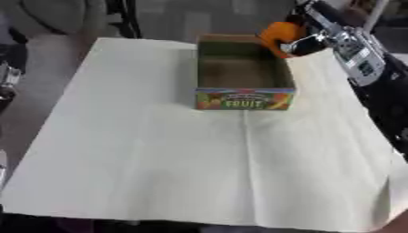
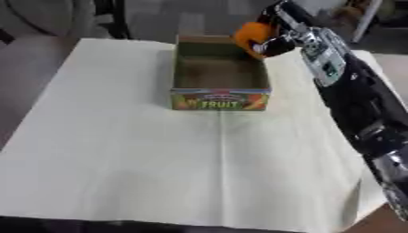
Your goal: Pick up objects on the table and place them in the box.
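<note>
An open cardboard box (image 1: 244, 89) with "FRUIT" printed on its front stands at the far middle of the table; its inside looks bare. My right hand (image 1: 301, 42) hangs over the box's far right corner, fingers curled round a round orange object (image 1: 278, 35). The orange object is above the box's rim, not inside it. My right arm (image 2: 350, 91) runs down the right side of the picture. Part of my left arm (image 1: 6, 77) shows at the left edge, but the left hand is out of sight.
A pale cloth (image 1: 199, 154) covers most of the table, with creases down its middle. A grey seat (image 1: 56, 16) and a dark stand (image 1: 124, 16) lie beyond the far edge.
</note>
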Controlling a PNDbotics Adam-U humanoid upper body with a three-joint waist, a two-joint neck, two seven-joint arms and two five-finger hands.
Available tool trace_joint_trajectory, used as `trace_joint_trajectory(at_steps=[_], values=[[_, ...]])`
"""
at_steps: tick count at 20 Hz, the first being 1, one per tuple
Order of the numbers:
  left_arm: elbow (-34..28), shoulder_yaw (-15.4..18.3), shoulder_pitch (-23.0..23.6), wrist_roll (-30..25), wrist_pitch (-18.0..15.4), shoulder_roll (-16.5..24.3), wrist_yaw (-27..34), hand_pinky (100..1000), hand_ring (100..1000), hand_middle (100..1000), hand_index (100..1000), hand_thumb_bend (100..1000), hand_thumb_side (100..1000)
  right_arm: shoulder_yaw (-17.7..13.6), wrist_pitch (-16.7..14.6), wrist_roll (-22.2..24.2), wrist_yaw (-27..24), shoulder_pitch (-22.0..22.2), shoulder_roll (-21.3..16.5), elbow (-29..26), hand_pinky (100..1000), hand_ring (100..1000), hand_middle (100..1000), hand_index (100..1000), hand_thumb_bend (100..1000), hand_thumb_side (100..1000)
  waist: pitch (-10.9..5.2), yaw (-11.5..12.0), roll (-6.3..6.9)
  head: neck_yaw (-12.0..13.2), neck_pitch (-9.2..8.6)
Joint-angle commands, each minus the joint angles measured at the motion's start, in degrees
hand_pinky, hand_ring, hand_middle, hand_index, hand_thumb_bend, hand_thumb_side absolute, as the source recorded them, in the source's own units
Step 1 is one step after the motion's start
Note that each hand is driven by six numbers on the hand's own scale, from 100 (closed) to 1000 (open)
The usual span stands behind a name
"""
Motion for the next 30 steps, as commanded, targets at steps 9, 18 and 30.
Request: trace_joint_trajectory(at_steps=[9,18,30], values=[[-1.69,-0.68,-2.25,-0.98,0.12,-0.08,0.25,611,608,583,725,658,372,-1.91,3.18,-9.97,7.17,-3.51,2.41,7.28,537,641,592,710,415,118,0.53,2.48,-0.15,-1.89,-1.37],[-1.48,-0.57,-1.71,-0.87,0.13,-0.12,0.21,611,608,583,725,659,373,-1.2,1.25,-4.68,9.49,-2.7,3.61,7.43,665,752,712,798,439,290,0.32,1.21,-0.01,-1.46,-1.08],[-0.94,-0.2,-0.2,-0.48,0.03,0.17,-0.04,611,608,583,724,660,371,0.37,-0.51,-1.48,3.47,-0.13,-0.57,-3.85,658,747,702,801,434,257,-0.83,-2.35,-0.09,0.16,0.17]])
